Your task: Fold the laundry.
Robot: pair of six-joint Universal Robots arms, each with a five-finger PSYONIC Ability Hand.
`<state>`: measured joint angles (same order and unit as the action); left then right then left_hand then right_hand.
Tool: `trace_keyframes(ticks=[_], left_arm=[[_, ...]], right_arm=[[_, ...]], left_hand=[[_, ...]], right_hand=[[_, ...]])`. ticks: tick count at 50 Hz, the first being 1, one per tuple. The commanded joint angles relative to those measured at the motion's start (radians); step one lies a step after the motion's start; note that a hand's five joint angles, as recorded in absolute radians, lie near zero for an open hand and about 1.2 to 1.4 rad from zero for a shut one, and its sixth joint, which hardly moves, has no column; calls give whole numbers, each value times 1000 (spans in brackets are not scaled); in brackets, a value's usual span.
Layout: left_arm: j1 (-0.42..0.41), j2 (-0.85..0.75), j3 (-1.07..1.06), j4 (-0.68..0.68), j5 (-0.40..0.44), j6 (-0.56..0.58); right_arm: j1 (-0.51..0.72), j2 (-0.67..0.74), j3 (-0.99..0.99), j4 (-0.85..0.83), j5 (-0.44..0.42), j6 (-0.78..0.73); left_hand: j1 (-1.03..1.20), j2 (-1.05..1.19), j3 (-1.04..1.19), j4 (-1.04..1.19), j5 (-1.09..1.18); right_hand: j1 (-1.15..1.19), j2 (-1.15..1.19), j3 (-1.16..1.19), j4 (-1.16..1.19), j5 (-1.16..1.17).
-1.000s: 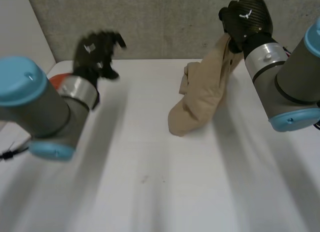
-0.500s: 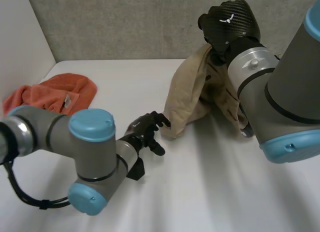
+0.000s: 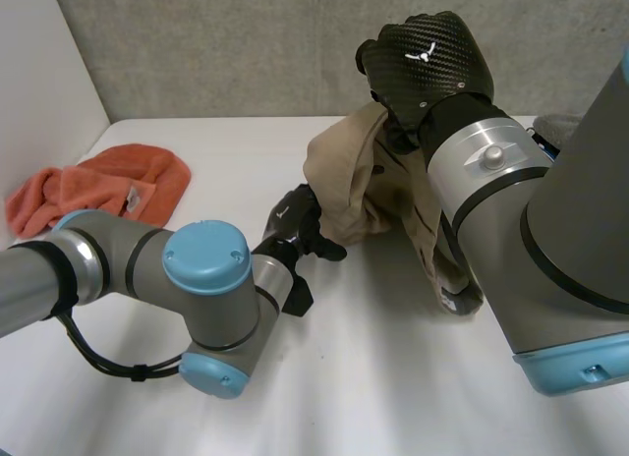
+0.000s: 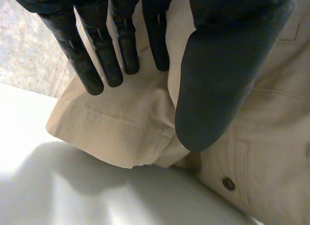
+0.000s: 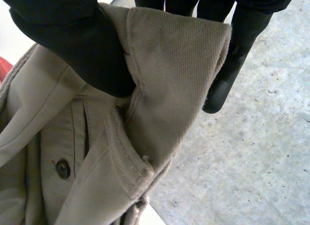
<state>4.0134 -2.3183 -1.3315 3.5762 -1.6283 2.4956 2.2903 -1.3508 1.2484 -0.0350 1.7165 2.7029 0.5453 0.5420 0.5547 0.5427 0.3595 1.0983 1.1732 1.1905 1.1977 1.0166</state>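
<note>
Beige twill garment with buttons (image 3: 356, 181) hangs from the robot's right hand (image 3: 423, 68), which sits high in the upper middle of the head view, raised above the white table (image 3: 393, 387). In the right wrist view that hand (image 5: 72, 40) is closed on the cloth: the thumb presses a thick, doubled band of the garment (image 5: 169, 89) against the fingers behind it, and a dark button (image 5: 63, 168) shows further down the hanging cloth. From this pinch the garment falls in a bunched drape, one part running down and left toward the frame's centre, another trailing down to the right, where it seems to reach the table beside the right arm. The left hand (image 3: 300, 225) lies low at the centre of the head view, right at the lower left edge of the drape. In its own wrist view the left hand (image 4: 227, 65) is open, fingers (image 4: 97, 55) straight and thumb spread, with a stitched hem corner of the garment (image 4: 111, 133) just past the fingertips; I cannot tell whether they touch it. So the free hem lies directly ahead of the left hand, which I judge is the nearer one to take it, and the long axis runs from the right hand's pinch down to that corner. An orange terry towel (image 3: 108, 186) lies crumpled at the left of the frame, well apart.
</note>
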Motion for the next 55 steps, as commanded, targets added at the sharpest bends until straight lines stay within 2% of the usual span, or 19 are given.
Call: trace_keyframes(ticks=[1,6,12,17,20,25,28,32,33,36,37,41,44,48,49,51,52,55], left_arm=[[-5,-18,28,58,-21,2],[-2,-18,34,95,-27,-6],[9,-12,51,151,-33,-20],[48,-3,60,150,-42,-86],[88,37,38,144,-50,-84],[223,248,-89,142,-35,-45],[262,367,-159,144,-13,0],[311,539,-264,144,96,98],[334,587,-293,142,154,139],[363,642,-333,125,241,198],[372,658,-359,107,293,233],[366,651,-385,28,372,330],[365,608,-387,-22,375,387],[365,476,-367,-92,369,473],[366,444,-361,-117,369,486],[365,424,-360,-140,369,508],[365,425,-374,-155,369,519],[365,433,-394,-175,373,516]], right_arm=[[0,-24,2,1,0,8],[-2,-53,16,4,0,38],[-12,-74,51,29,0,60],[-20,-103,80,29,-8,77],[-31,-105,80,27,-12,80],[-127,-108,80,52,-17,60],[-159,-106,77,70,-21,54],[-207,-103,77,96,-61,52],[-222,-99,77,101,-81,51],[-242,-93,77,122,-118,49],[-248,-84,79,150,-141,49],[-256,28,71,234,-176,46],[-250,100,74,268,-167,38],[-241,148,85,264,-153,34],[-242,153,86,262,-150,34],[-242,165,91,257,-144,35],[-242,173,97,251,-138,35],[-242,173,105,235,-133,38]], left_hand=[[53,56,43,55,64],[146,150,137,149,158],[836,839,826,838,847],[851,854,842,854,862],[851,854,842,854,862],[851,854,842,854,862],[851,854,842,854,862],[851,854,842,854,862],[851,854,842,854,862],[851,854,842,854,862],[851,854,842,854,862],[851,854,842,854,862],[851,854,842,854,862],[851,854,842,854,862],[674,677,665,677,685],[68,71,58,70,79],[-55,-51,-64,-52,-43],[-53,-50,-62,-50,-42]], right_hand=[[298,223,206,199,205],[298,223,206,199,205],[298,223,206,199,205],[298,223,206,199,205],[298,223,206,199,205],[298,223,206,199,205],[298,223,206,199,205],[298,223,206,199,205],[298,223,206,199,205],[298,223,206,199,205],[298,223,206,199,205],[298,223,206,199,205],[298,223,206,199,205],[298,223,206,199,205],[298,223,206,199,205],[298,223,206,199,205],[298,223,206,199,205],[298,223,206,199,205]])
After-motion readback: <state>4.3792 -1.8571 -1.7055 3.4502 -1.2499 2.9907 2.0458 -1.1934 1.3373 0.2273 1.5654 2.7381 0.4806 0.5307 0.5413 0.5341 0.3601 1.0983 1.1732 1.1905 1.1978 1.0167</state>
